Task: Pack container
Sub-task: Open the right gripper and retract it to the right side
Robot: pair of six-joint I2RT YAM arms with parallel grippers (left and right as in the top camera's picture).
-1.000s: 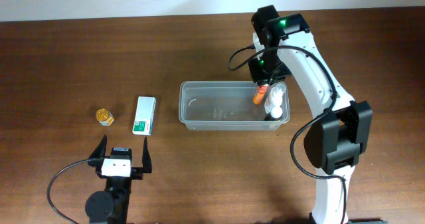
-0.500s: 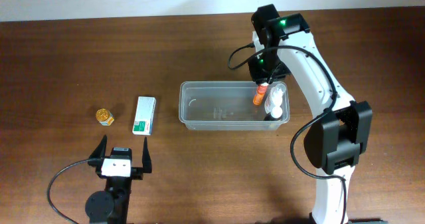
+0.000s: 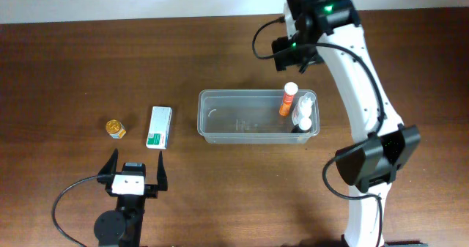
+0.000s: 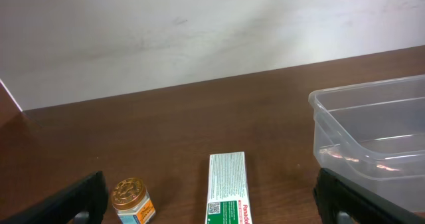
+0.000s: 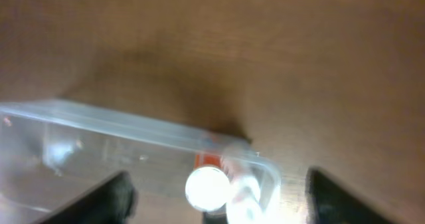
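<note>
The container (image 3: pixel 234 120) is a clear plastic tub at the table's middle. At its right end an orange bottle with a white cap (image 3: pixel 288 100) stands beside white bottles (image 3: pixel 305 113). My right gripper (image 3: pixel 292 55) hangs open above and behind that end, holding nothing. Looking down in the right wrist view, the white cap (image 5: pixel 208 187) shows between the dark fingers (image 5: pixel 99 199), inside the container's rim (image 5: pixel 119 124). My left gripper (image 3: pixel 136 171) rests open near the front left. Its view shows a green-and-white box (image 4: pixel 228 191), a small gold-lidded jar (image 4: pixel 133 199) and the container (image 4: pixel 378 131).
The green-and-white box (image 3: pixel 159 126) and the gold-lidded jar (image 3: pixel 115 129) lie on the brown table left of the container. A pale wall runs along the table's far edge. The right arm's base stands at the front right.
My right gripper has opened and let go of the orange bottle, which now stands in the container. The gripper has lifted up and back. The left arm has not moved.
</note>
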